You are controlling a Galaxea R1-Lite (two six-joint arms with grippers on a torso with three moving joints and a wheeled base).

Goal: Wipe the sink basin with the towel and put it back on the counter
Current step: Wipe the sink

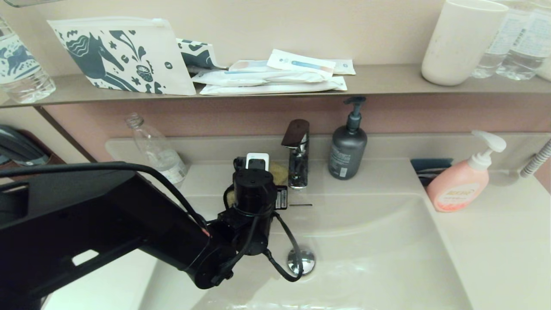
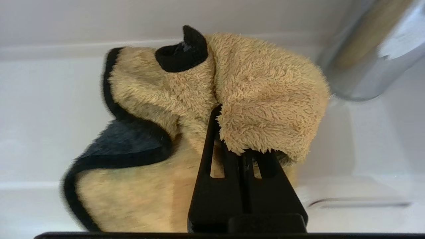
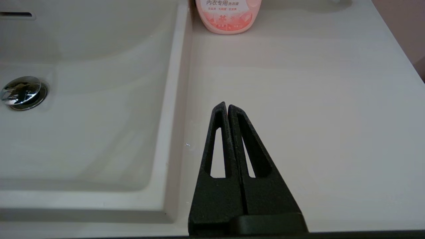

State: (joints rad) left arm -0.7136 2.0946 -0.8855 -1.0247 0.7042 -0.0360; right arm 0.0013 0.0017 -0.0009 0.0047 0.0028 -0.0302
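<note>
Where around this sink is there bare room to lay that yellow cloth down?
Bare counter lies right of the sink basin, in front of the pink pump bottle. The back ledge is crowded: faucet, grey dispenser, clear bottle. The left gripper holds the towel there.

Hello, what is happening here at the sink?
The left gripper is shut on the towel, at the back of the counter beside the faucet, just behind the sink basin. The right gripper is shut, holds nothing and hovers over the counter to the right of the basin.
</note>
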